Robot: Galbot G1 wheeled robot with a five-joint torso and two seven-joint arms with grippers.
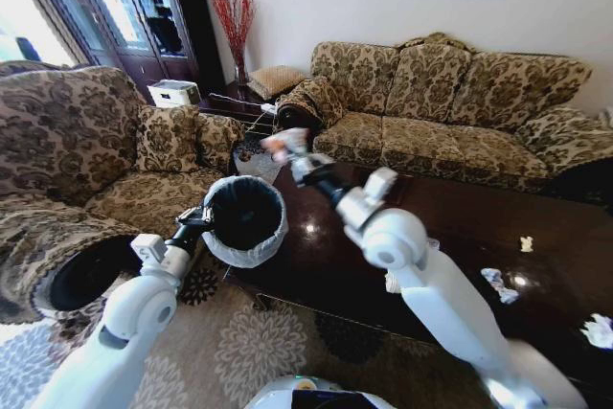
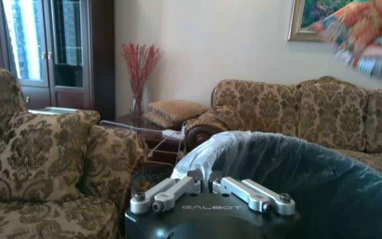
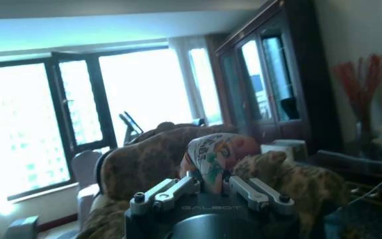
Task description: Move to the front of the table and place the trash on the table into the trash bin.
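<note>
Right up close, both wrist housings read "GALBOT" in pale letters. Above the lettering on the right gripper [image 3: 208, 181], the jaws are clamped on a crumpled wrapper [image 3: 211, 154], printed in orange, green and white; its small print is too blurred to read. From the head, that gripper [image 1: 287, 152] is raised beyond the trash bin [image 1: 244, 222], over the table's far left corner, with the wrapper [image 1: 281, 143] at its tip. It's near the bin's mouth but off to the far side of it.

The left gripper [image 1: 203, 218] is shut on the trash bin's left rim, fingers [image 2: 177, 189] pinching the whitish liner folded over the edge, and the black inside opens wide just past them. The bin sits off the table's left end, between it and the patterned armchair [image 1: 86, 150].

On the dark glossy table [image 1: 460, 227], trash remains toward the right: a white paper wad [image 1: 498, 283] mid-surface, a smaller scrap [image 1: 526, 243] farther back, and another wad [image 1: 600, 330] at the right edge. The stretch of tabletop nearest the bin is bare and reflecting light. A floral sofa [image 1: 450, 107] runs along the table's far side.
</note>
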